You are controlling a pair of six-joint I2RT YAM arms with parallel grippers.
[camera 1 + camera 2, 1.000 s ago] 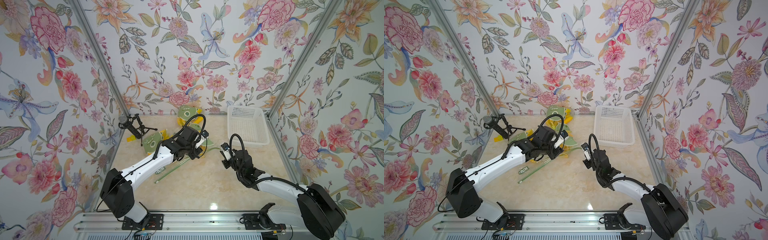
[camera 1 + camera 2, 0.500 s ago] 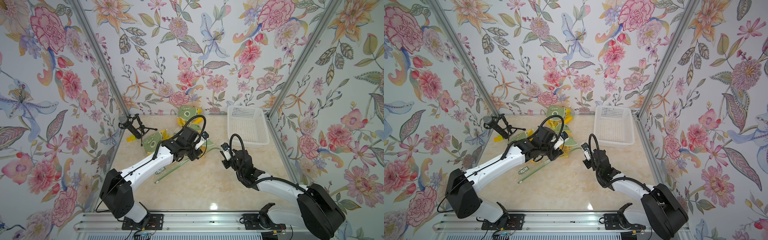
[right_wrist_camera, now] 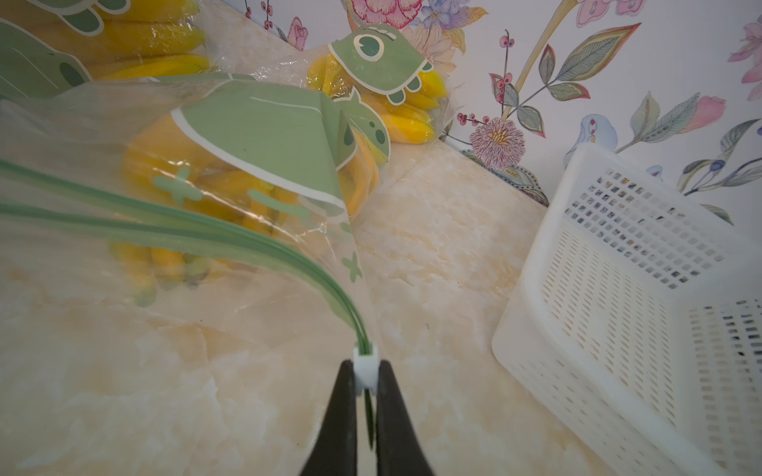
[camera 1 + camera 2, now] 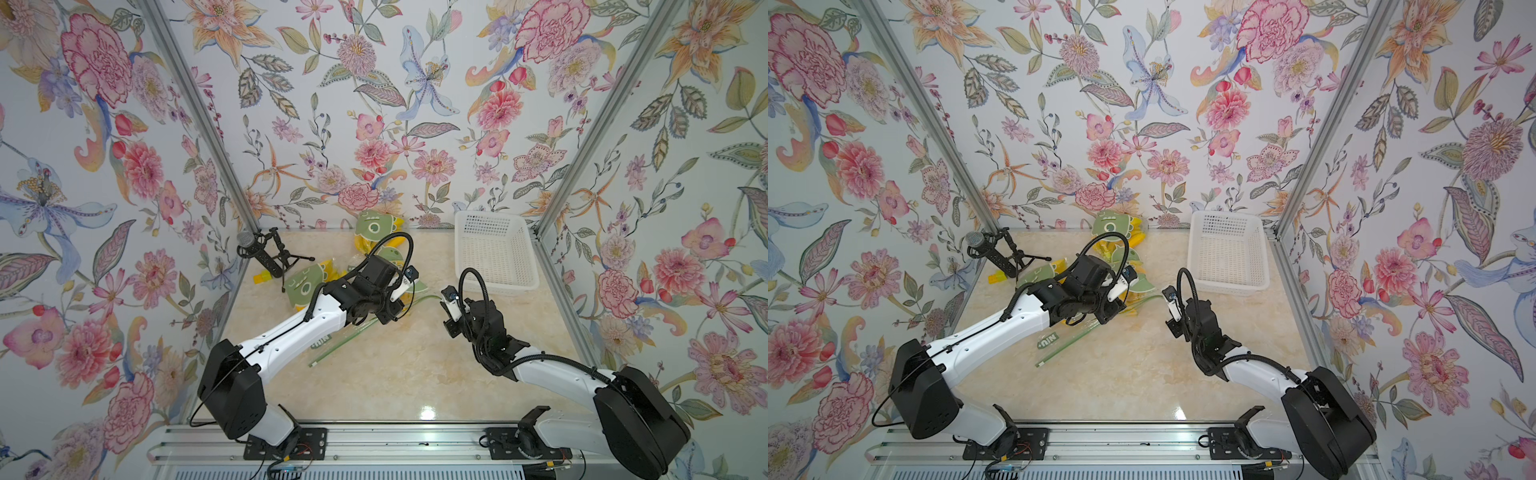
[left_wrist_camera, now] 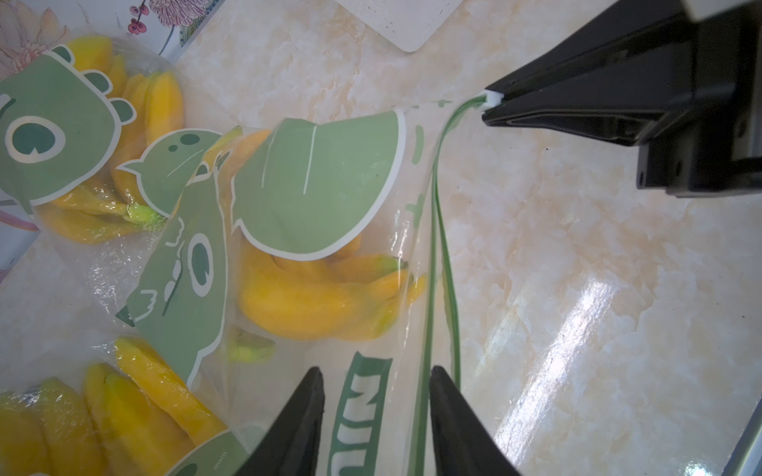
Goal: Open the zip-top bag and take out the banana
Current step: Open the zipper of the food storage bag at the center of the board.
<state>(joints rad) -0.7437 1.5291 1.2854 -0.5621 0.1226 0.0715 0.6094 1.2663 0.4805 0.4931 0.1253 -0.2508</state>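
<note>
R gripper [image 3: 365, 381] jaws pinch white slider [image 5: 492, 99] of zip-top bag [image 5: 317, 185], mid bench. L gripper [image 5: 375, 373] jaws spread over green zip track [image 5: 433, 247]. Banana [image 5: 321, 296] inside bag; other banana bags [image 5: 62, 136] twd far edge.

**Both my arms reaching in toward the middle**

My left arm [image 4: 291, 336] stretches diagonally forward. The left gripper [image 5: 376, 371] is angled downward with its jaws apart. My right arm [image 4: 552, 374] bends in low, and the right gripper [image 3: 366, 373] is pinched tight on the little white slider [image 3: 365, 358].
</note>
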